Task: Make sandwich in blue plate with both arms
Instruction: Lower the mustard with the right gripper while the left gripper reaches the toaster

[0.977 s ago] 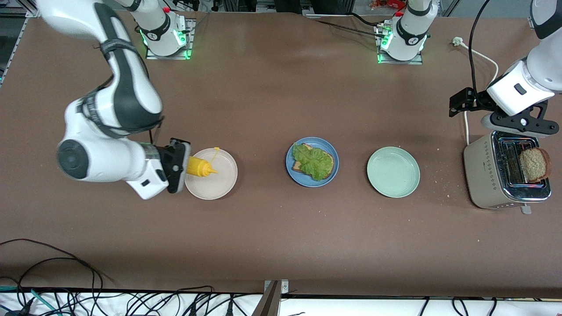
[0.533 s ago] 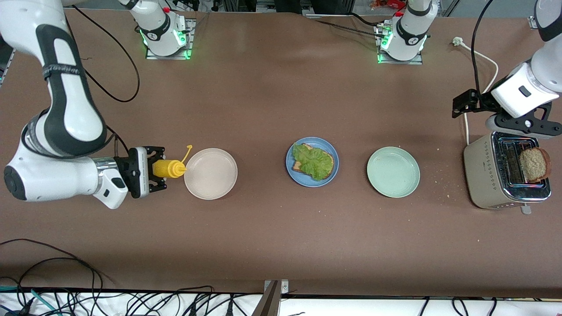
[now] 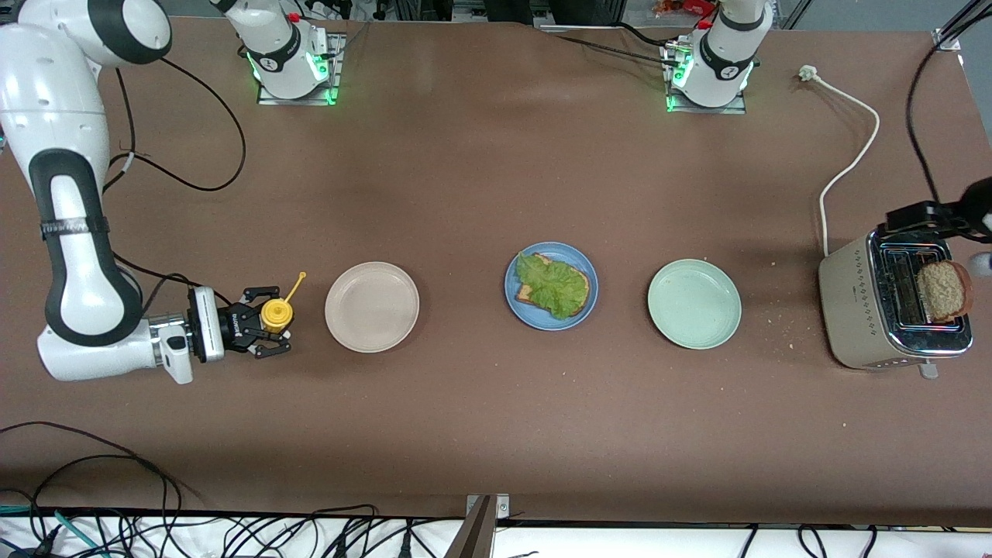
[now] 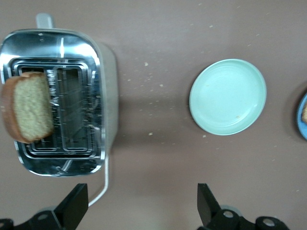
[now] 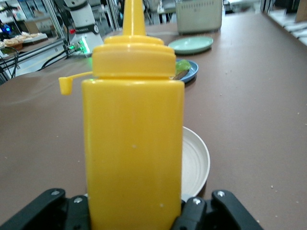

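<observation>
Sandwich [image 3: 552, 287] on the blue plate [image 3: 587, 267] lacks its top slice — the wide-spread left tool [image 4: 139, 211] above the toaster [image 3: 852, 310] could fumble the bread [image 3: 942, 290], while the right tool [image 3: 267, 332], clamping the mustard bottle [image 3: 276, 314] seemingly upright beside the beige plate [image 3: 372, 307], may tip it.

Lettuce-topped toast [image 3: 554, 288] on blue plate [image 3: 521, 273]

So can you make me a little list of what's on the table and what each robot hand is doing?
sandwich so far: brown bread slice with green lettuce leaf on the round blue plate
other plates: beige plate; pale green plate
silver toaster: one bread slice sticking up
right gripper: shut on yellow squeeze bottle, beside the beige plate
left gripper: open, over the toaster's end
</observation>
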Tool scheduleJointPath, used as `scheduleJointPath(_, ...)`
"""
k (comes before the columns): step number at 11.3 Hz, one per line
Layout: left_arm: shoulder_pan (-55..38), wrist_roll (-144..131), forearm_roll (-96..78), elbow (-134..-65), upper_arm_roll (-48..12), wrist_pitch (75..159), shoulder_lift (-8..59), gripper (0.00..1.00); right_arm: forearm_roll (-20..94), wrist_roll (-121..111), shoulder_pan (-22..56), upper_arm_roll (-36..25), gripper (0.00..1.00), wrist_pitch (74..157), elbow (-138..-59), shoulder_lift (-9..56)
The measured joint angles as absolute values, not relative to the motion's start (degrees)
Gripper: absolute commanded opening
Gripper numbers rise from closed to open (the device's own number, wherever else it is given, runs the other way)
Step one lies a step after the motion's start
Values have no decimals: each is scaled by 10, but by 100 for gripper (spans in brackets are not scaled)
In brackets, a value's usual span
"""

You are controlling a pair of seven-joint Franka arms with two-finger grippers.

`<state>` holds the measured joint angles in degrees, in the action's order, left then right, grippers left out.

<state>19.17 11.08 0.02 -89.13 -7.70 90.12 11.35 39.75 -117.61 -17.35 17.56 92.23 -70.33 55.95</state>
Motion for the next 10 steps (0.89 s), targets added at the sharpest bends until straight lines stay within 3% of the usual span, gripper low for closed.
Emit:
scheduleJointPath(3, 231, 163, 0, -876, -76, 913, 139, 100, 404, -1251, -215, 200, 0, 922, -702, 614)
scheduleJointPath(10, 305, 255, 0, -858, -75, 931, 165, 100, 425, -1286, -228, 242, 0, 922, -697, 698)
